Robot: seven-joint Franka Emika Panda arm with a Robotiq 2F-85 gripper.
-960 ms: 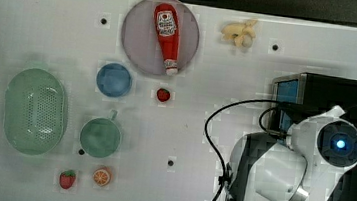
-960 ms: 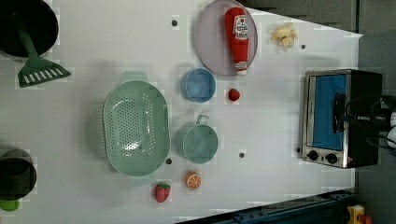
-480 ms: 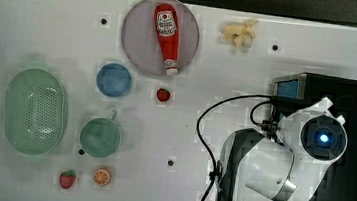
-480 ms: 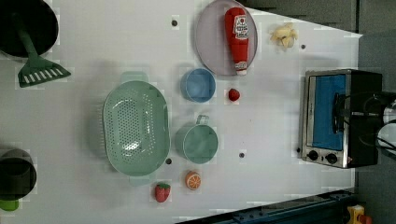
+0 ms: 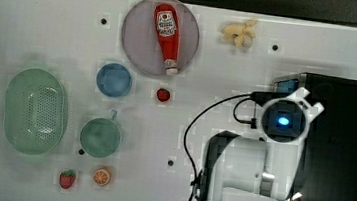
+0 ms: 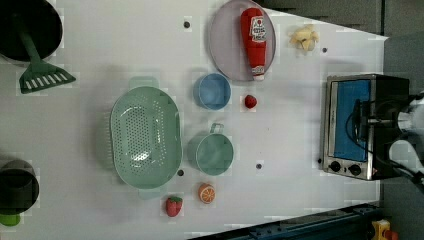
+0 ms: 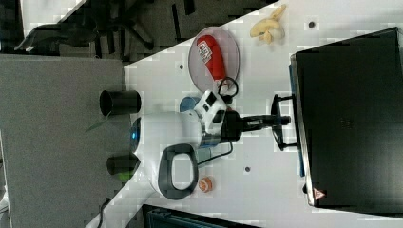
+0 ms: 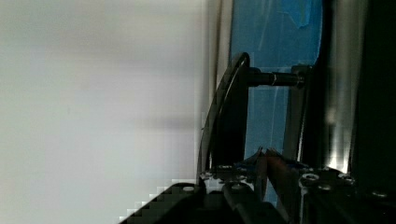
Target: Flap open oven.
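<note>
**Gripper at the oven door handle**

In the top view we see the boxy toaster oven with its black top [image 5: 335, 142] at the right end of the white desk [image 5: 48, 26]. The white robot arm [image 5: 240, 167] rises beside the oven's front, its round wrist overlapping the oven's front edge. Well away from the oven lie a grey round plate [image 5: 139, 46] bearing a red ketchup bottle [image 5: 166, 36], a blue bowl [image 5: 114, 79], a green cup [image 5: 100, 136] and a pale green colander [image 5: 36, 110].

In the left view we find the oven's blue-tinted glass door [image 6: 352, 120] facing the colander, framed in silver metal, with two black knobs [image 6: 345, 167] at one end. The black bar handle [image 6: 359, 120] stands off the glass, and dark arm parts reach over the oven toward it.

In the right view the black gripper [image 7: 280, 120] stretches level from the white wrist to the oven's front, its tip at the handle bar [image 7: 275, 122].

In the wrist view the handle's curved bar [image 8: 229, 116] stands just before the blue glass, with the gripper's fingers [image 8: 268, 168] close together beside it. We cannot tell whether they pinch the handle.
</note>
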